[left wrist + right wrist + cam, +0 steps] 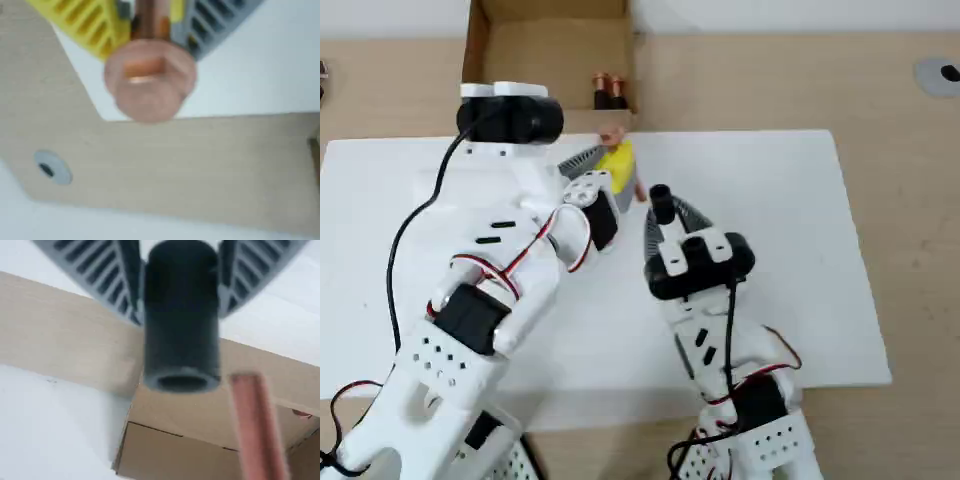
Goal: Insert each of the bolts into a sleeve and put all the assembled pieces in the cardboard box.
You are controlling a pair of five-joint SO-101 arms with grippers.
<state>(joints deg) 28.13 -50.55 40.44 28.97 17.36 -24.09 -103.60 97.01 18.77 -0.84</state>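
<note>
Above the counter (880, 110), near the cardboard box (480, 50) where two assembled pieces (608, 90) already lie, the right gripper (181, 295) pinches a black sleeve (182, 345) across its barrel. Just beside it, the left gripper (150, 20) clamps a copper bolt (150, 82) by the shank, below the head. Both parts look rigid, light and smooth, and would probably slip or swivel unless held mid-body.

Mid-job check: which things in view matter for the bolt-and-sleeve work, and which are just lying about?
Job: copper bolt in left claw; black sleeve in right claw; cardboard box; two assembled pieces inside it.
Lying about: white mat; grey disc off the mat.
</note>
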